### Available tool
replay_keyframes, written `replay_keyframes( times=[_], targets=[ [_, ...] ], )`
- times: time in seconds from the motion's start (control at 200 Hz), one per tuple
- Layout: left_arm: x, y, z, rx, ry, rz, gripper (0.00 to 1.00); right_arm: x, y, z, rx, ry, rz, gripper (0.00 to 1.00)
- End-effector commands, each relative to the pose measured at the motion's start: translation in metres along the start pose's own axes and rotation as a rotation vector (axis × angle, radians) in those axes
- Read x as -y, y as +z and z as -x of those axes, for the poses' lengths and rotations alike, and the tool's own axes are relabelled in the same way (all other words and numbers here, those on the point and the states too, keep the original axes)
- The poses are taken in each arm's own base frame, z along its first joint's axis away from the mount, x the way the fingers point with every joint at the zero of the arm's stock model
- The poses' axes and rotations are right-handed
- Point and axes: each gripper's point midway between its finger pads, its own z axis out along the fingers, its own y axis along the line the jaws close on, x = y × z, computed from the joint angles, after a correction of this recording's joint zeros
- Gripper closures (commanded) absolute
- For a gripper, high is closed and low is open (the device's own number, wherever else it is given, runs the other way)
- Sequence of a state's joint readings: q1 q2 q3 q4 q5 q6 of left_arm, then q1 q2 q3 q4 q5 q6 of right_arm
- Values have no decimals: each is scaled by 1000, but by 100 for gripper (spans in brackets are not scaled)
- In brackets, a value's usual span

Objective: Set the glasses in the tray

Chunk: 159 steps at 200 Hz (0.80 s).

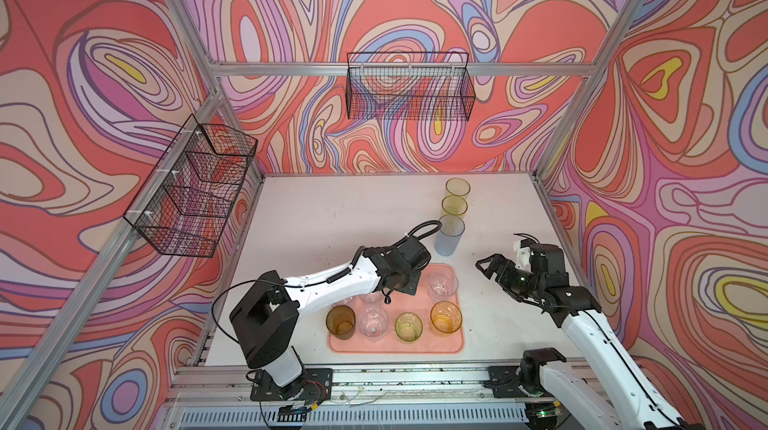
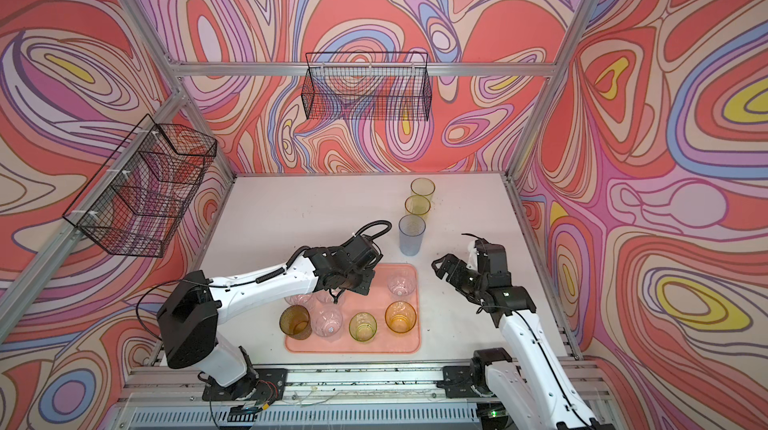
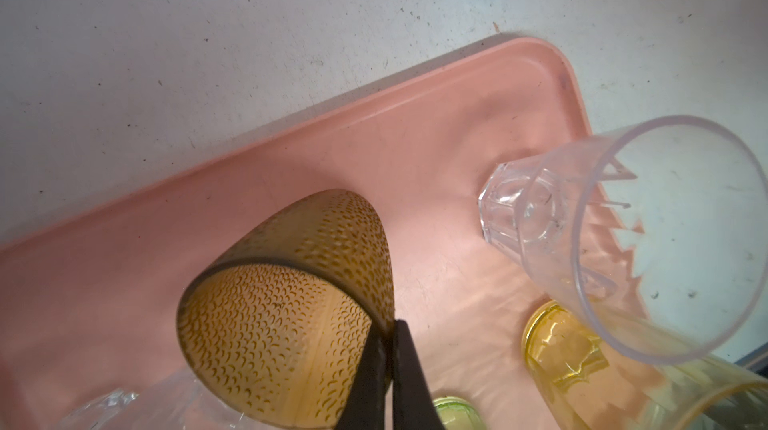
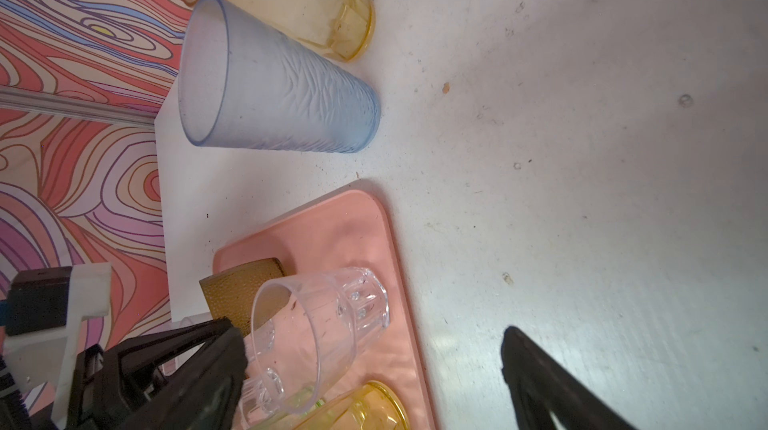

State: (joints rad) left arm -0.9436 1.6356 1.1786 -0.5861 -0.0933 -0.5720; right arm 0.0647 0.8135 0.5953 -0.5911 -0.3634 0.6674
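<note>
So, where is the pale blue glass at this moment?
In both top views the pale blue glass stands upright on the white table, right of centre, just beyond the far right corner of the tray, with a yellow glass close behind it.

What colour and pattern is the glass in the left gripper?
It's a brown-amber glass with small crescent dimples; clearest in the left wrist view.
</note>
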Motion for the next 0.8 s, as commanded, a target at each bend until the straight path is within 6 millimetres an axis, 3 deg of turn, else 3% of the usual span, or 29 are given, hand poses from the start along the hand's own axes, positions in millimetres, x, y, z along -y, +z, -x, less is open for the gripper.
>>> replay_keyframes(
  times=[0.0, 0.791],
  targets=[
    [1, -14, 2, 7, 22, 18, 100, -5, -4, 7, 25, -11, 15, 2],
    [25, -17, -25, -49, 74, -21, 100, -4, -5, 5, 24, -5, 8, 2]
  ],
)
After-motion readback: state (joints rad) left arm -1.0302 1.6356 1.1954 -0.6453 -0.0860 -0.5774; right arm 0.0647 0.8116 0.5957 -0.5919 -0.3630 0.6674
